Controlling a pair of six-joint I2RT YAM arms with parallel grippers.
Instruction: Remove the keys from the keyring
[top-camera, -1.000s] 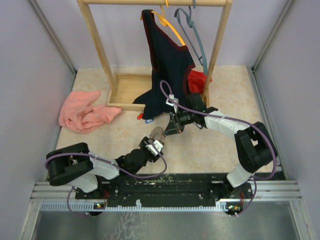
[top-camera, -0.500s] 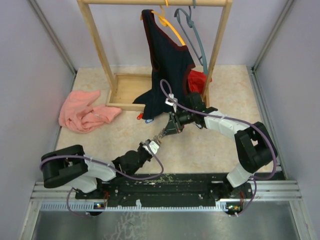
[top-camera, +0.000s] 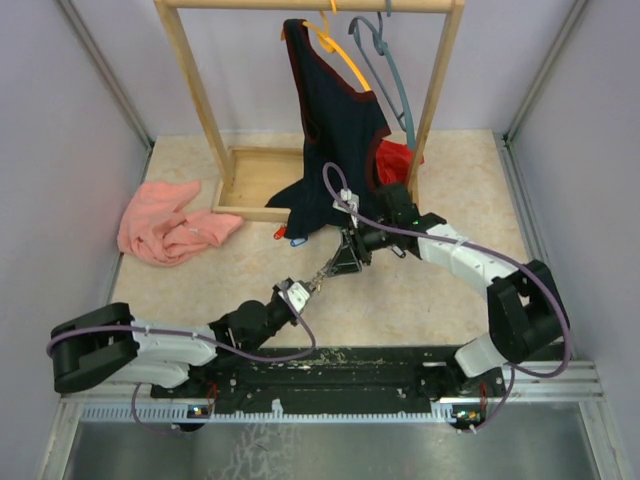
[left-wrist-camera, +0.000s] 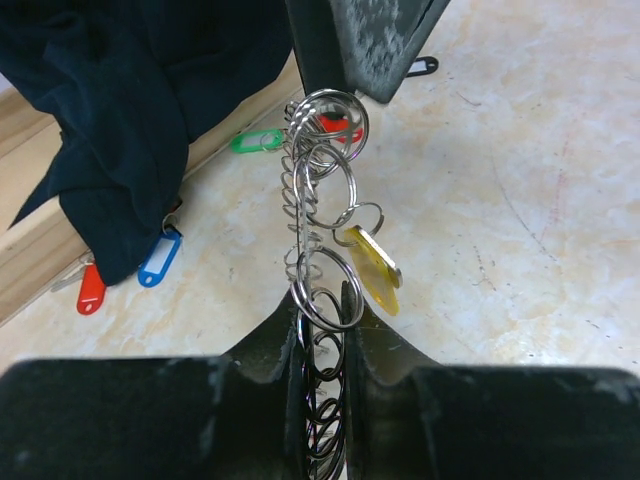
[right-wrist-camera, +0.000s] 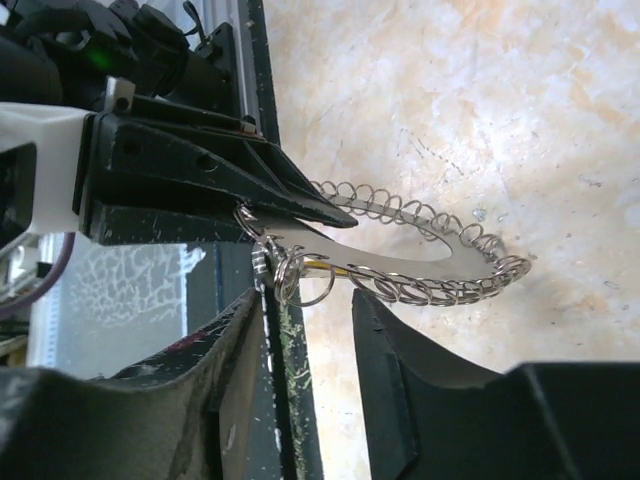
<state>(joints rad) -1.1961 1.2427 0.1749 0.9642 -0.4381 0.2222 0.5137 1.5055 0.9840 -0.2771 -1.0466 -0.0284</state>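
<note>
The left gripper (left-wrist-camera: 325, 320) is clamped on the large flat grey keyring with a coiled wire edge (right-wrist-camera: 400, 266), held upright over the marbled table (left-wrist-camera: 500, 200), probably so the yellow-tagged key (left-wrist-camera: 372, 262) hangs free for the right gripper (right-wrist-camera: 305, 305), whose jaws stand apart with the ring's other end outside them.

No legible text, labels or numbers in any view. Tags on the keys (left-wrist-camera: 158, 262) beside the wooden rack (top-camera: 193, 85) look blank.
</note>
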